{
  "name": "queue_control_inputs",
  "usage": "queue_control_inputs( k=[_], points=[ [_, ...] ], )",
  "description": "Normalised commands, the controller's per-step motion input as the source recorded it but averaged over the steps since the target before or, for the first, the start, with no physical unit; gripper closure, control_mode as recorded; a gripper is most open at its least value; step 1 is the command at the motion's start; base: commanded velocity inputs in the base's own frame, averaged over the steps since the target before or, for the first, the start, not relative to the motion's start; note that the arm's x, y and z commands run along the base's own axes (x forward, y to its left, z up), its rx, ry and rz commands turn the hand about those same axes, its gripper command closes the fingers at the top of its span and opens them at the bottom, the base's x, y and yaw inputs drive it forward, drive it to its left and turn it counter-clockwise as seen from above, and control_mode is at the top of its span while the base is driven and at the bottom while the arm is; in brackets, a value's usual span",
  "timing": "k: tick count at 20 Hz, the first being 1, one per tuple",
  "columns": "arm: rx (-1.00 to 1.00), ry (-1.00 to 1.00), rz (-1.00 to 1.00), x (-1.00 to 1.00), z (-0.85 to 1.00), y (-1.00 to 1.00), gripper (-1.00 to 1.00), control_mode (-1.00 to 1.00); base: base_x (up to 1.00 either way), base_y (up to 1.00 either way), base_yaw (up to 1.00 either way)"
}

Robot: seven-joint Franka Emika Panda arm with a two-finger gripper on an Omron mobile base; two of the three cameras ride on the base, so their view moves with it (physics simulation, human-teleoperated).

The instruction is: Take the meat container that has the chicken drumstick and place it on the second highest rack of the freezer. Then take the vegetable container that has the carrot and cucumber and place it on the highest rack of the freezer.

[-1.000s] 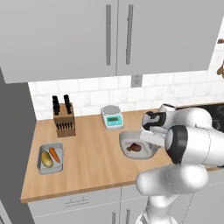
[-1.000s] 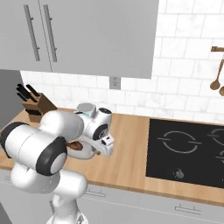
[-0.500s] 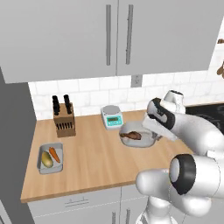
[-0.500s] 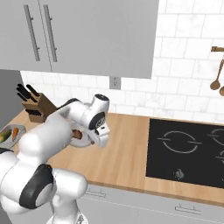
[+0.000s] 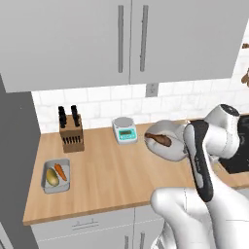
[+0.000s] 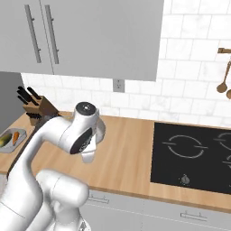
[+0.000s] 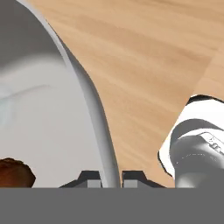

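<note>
chicken drumstick (image 7: 15,173) cut by hand view's edge, meat container (image 5: 165,141) partly behind arm

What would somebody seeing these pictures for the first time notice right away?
The white arm fills the lower right of the left base view, holding the meat container with the chicken drumstick up off the wooden counter. In the hand view the gripper is pinched shut on the container's rim. At the counter's left end, a second container holds the carrot and cucumber, near a knife block and a small scale.
</note>
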Motion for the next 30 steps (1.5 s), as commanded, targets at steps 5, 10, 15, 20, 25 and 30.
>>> queue_control_inputs(
  k=[5,10,15,20,25,30],
  points=[
    [0.0,-0.2,-0.07,-0.4,0.0,0.06,1.0,1.0,-0.6,0.31,-0.02],
    [0.0,0.0,0.0,0.0,0.0,0.0,1.0,1.0,-1.0,0.82,0.09],
    [0.0,0.0,0.0,0.0,0.0,0.0,1.0,1.0,-1.0,0.89,0.34],
    [0.0,0.0,0.0,0.0,0.0,0.0,1.0,1.0,-0.73,1.0,0.54],
    [0.0,0.0,0.0,0.0,0.0,0.0,1.0,1.0,-0.32,1.0,0.67],
    [0.0,0.0,0.0,0.0,0.0,0.0,1.0,1.0,-0.06,1.0,0.58]
  ],
)
